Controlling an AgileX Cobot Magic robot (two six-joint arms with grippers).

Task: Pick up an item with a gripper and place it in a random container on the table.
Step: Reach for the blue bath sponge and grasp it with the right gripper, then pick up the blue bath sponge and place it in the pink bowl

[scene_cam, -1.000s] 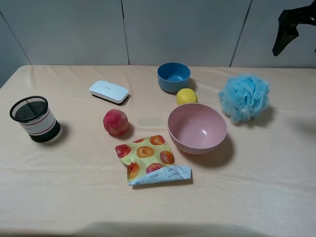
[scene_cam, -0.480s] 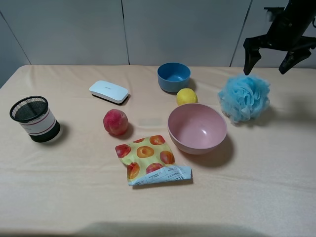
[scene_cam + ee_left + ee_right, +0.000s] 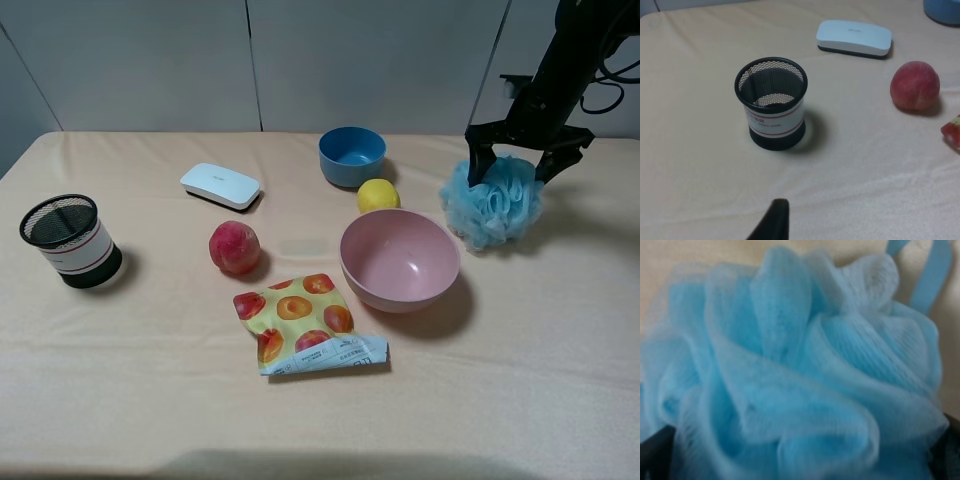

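The light blue mesh pouf (image 3: 497, 205) lies on the table at the right, just right of the pale pink bowl (image 3: 398, 292), which holds nothing. My right gripper (image 3: 512, 168) is open and low over the pouf, one finger on each side of its top. In the right wrist view the pouf (image 3: 790, 375) fills the frame, with black fingers (image 3: 652, 452) at its two edges and the loop cord (image 3: 932, 280) behind. Of my left gripper only one black fingertip (image 3: 774, 221) shows, near the black mesh cup (image 3: 772, 102).
A blue bowl (image 3: 352, 155) and a lemon (image 3: 378, 195) sit behind the pink bowl. A peach (image 3: 234, 247), a fruit-print snack bag (image 3: 305, 325), a white case (image 3: 220, 185) and the mesh cup (image 3: 70, 240) lie to the left.
My right gripper has come down from the upper right, opened, and now straddles the top of the pouf. Nothing on the table has moved.
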